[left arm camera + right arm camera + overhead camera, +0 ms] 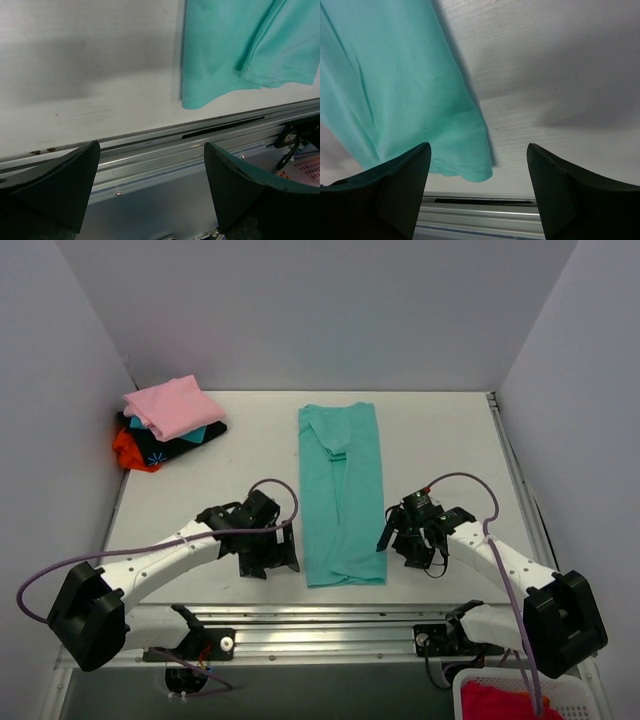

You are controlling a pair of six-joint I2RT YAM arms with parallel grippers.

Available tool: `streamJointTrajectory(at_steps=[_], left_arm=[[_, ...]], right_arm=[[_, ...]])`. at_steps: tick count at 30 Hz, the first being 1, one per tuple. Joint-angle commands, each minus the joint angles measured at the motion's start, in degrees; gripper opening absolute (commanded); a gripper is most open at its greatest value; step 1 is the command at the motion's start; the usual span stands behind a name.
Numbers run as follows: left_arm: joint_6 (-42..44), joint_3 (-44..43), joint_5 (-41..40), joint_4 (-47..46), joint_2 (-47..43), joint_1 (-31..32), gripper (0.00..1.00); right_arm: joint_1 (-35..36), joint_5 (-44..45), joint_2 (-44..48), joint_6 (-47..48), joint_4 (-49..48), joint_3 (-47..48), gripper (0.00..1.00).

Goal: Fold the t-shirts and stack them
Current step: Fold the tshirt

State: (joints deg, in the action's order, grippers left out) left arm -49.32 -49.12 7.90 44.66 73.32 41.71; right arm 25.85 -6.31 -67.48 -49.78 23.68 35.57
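My left pincer (151,150) and my right pincer (479,147) are both open (wide apart), one on each side of the teal t-shirt (342,495) on the tabletop (445,440).

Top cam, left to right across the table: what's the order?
In order: stack of folded shirts → left tool → teal shirt → right tool → white basket at the near right corner.
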Motion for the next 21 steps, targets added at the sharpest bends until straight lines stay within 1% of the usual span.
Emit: streamJointTrajectory(at_steps=[1,2,4,6,8,11,17,18,21], left_arm=[[-8.32,3.76,-0.35,-4.23,-2.22,4.14,0.93],[-10.42,4.55,-0.43,-6.15,-2.04,5.38,0.93],[-12.11,5.79,-0.95,-7.92,-1.25,8.54,0.92],[-14.13,6.23,-1.22,-10.99,0.68,10.40,0.92],[-16.15,6.67,-1.31,-14.32,3.66,12.68,0.92],[-17.83,5.71,-2.44,-16.62,7.80,14.79,0.91],[-18.71,2.55,-7.18,-16.10,10.97,15.50,0.89],[-18.71,1.85,-7.46,-15.23,11.14,15.50,0.89],[-18.79,-0.44,-12.54,-11.10,11.06,15.50,0.88]], right_arm=[[0.08,-3.62,2.44,-1.11,-1.98,-0.76,0.73],[0.26,-3.89,2.97,-1.11,-1.80,-1.38,0.72],[0.43,-4.68,4.72,-1.81,-1.10,-2.69,0.71],[0.78,-5.29,6.82,-2.86,-1.01,-5.07,0.71],[0.96,-5.73,8.06,-3.65,-1.27,-7.78,0.70],[1.22,-6.35,9.30,-4.54,-1.62,-10.42,0.69],[1.93,-6.44,10.18,-5.24,-3.20,-12.54,0.66],[2.10,-6.44,9.92,-5.41,-3.46,-12.81,0.65],[2.54,-6.26,9.22,-5.85,-4.87,-12.90,0.63]])
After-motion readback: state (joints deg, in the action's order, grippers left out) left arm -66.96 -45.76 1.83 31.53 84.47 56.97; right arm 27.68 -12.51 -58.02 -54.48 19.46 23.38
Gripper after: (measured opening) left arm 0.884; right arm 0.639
